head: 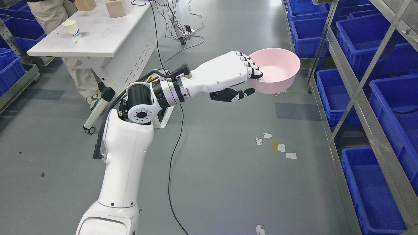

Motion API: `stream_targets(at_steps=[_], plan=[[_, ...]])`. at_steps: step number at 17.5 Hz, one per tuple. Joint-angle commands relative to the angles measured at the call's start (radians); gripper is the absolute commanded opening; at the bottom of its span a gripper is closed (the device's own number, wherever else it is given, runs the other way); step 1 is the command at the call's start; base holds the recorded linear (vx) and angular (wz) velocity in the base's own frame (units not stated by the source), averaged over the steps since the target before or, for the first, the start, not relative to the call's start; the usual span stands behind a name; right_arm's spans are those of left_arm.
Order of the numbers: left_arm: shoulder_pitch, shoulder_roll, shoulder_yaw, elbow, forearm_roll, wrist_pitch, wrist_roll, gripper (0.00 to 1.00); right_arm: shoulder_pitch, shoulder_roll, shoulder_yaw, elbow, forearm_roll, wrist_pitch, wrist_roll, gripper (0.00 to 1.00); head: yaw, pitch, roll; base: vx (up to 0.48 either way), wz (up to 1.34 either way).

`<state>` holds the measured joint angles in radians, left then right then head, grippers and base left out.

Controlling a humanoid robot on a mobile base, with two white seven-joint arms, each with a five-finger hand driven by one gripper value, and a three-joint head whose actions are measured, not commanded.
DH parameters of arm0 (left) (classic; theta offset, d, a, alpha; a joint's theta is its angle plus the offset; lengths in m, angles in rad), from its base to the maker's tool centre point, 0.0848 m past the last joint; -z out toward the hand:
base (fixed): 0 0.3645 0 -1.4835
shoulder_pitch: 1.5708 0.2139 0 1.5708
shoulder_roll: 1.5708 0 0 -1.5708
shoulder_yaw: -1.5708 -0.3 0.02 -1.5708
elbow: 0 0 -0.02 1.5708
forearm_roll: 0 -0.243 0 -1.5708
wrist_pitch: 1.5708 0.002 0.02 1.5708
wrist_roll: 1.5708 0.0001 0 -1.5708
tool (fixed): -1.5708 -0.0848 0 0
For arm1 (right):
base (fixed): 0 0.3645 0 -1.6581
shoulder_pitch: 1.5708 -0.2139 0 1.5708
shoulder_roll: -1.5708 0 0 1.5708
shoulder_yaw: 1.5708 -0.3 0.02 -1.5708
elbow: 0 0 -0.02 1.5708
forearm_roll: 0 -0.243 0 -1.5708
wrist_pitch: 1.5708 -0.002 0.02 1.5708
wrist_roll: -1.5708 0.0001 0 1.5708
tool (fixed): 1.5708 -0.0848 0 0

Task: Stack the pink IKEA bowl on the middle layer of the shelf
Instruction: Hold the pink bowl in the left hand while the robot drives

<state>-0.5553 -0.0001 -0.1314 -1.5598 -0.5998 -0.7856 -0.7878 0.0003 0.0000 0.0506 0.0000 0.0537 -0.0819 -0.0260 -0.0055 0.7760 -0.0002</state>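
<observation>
Left hand grips pink bowl beside the shelf

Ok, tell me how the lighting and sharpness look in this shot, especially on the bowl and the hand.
Head view: even overhead light, soft sheen on the grey floor, no harsh glare. The pink bowl is evenly lit, its inside slightly brighter. The left hand gripping its rim is sharp, no motion blur. The shelf uprights at right lean, suggesting wide-angle distortion.
</observation>
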Motion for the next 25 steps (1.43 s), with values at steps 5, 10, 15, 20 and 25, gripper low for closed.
stream_targets(at_steps=[5,10,15,20,25], plan=[[0.001,0.018,-0.005,-0.003,0.0,0.0,-0.001,0.02,0.023,-0.018,0.0,-0.018,0.0,-0.001,0.0,1.0,0.0,0.0,0.0,0.186,0.0],[0.001,0.018,-0.001,-0.003,0.0,0.0,0.001,0.02,0.023,-0.018,0.0,-0.018,0.0,-0.001,0.0,1.0,0.0,0.0,0.0,0.246,-0.04],[0.003,0.018,-0.001,-0.003,0.002,0.0,0.001,0.02,0.023,-0.018,0.0,-0.018,0.0,-0.001,0.0,1.0,0.0,0.0,0.0,0.264,0.02],[0.003,0.018,-0.002,-0.003,0.003,0.0,0.007,0.02,0.023,-0.018,0.0,-0.018,0.0,-0.001,0.0,1.0,0.0,0.0,0.0,0.231,0.07],[0.003,0.018,-0.002,-0.003,0.003,0.0,0.007,0.03,0.023,-0.018,0.0,-0.018,0.0,-0.001,0.0,1.0,0.0,0.0,0.0,0.182,0.13]])
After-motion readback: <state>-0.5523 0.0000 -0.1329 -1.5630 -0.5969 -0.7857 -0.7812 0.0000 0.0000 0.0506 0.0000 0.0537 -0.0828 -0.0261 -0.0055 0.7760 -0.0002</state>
